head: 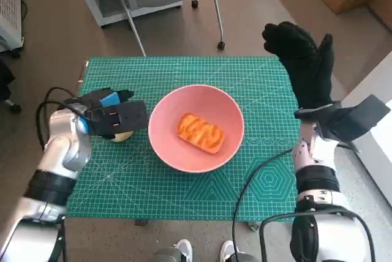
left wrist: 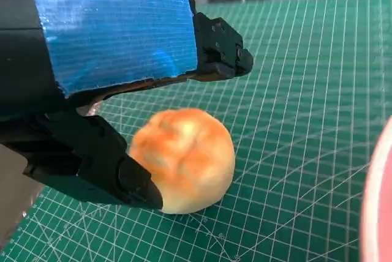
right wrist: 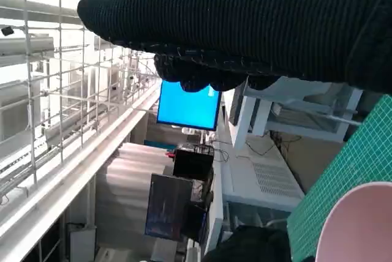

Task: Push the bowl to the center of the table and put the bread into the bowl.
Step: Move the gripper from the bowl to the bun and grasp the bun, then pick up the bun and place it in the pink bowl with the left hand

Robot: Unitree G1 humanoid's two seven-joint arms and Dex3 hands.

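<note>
Left robot hand: I see fingers apart around bun, not clamped.
Bowl: just right, holds bread.
Right robot hand: raised, spread.

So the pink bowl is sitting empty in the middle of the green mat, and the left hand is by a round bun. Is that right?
Not quite: the pink bowl is not empty. The head view shows an orange-glazed bread lying in it. The rest holds: the bowl sits mid-mat, and the left hand is by the round bun.
</note>
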